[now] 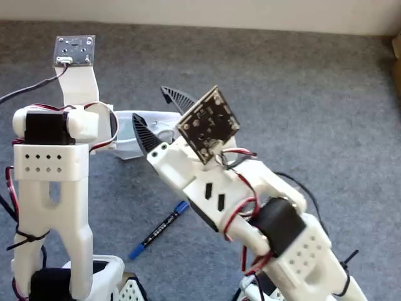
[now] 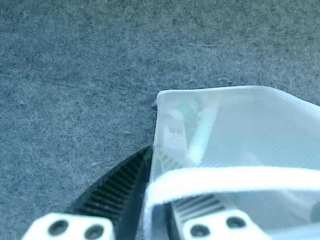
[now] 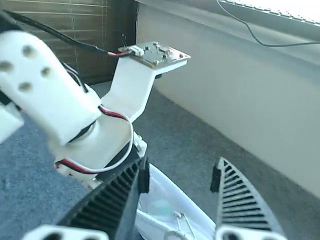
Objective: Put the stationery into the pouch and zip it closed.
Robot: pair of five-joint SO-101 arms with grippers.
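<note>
A translucent white pouch (image 1: pixel 125 125) lies on the grey carpet just past my left arm (image 1: pixel 50 169). My left gripper (image 2: pixel 155 200) is shut on the pouch's (image 2: pixel 235 135) open rim, and a white tube with a green cap (image 2: pixel 176 127) shows through its wall. My right gripper (image 1: pixel 150 103) hangs open just above the pouch's mouth, nothing between its black fingers (image 3: pixel 120 195). Below the right gripper (image 3: pixel 182 167) I see the pouch (image 3: pixel 170 215). A black pen with blue ends (image 1: pixel 158 230) lies on the carpet between the two arm bases.
Grey carpet (image 1: pixel 301 94) stretches free to the far right. A pale wall (image 3: pixel 240 85) runs along the back. Red and black cables (image 1: pixel 247 207) hang off the right arm.
</note>
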